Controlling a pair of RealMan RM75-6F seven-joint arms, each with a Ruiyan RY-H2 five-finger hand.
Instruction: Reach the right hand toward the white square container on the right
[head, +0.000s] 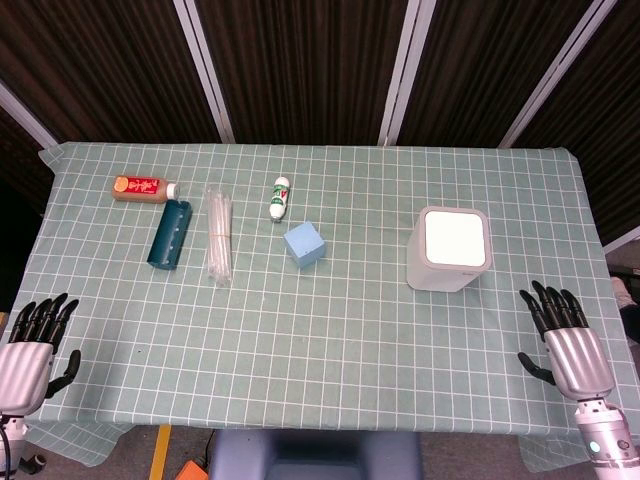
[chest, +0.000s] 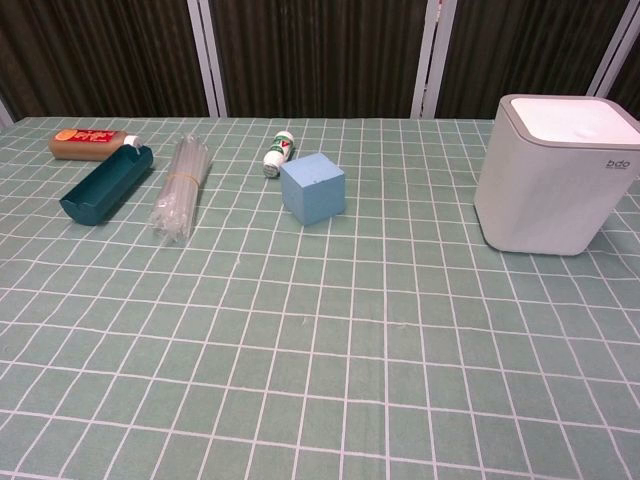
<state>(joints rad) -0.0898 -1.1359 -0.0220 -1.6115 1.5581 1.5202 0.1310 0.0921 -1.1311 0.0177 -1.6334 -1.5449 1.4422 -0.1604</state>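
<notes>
The white square container (head: 450, 249) stands upright on the right side of the green checked table; the chest view shows it (chest: 555, 175) at the far right with its lid down. My right hand (head: 566, 338) lies flat near the table's front right edge, fingers stretched out and apart, holding nothing. It sits to the right of the container and nearer to me, well apart from it. My left hand (head: 30, 345) rests at the front left edge, fingers likewise spread and empty. Neither hand shows in the chest view.
A light blue cube (head: 305, 245) sits left of the container. Further left lie a clear bundle of straws (head: 218, 235), a dark teal tray (head: 170, 233), a brown bottle (head: 145, 188) and a small white tube (head: 281, 197). The table's right edge (head: 600, 235) is close.
</notes>
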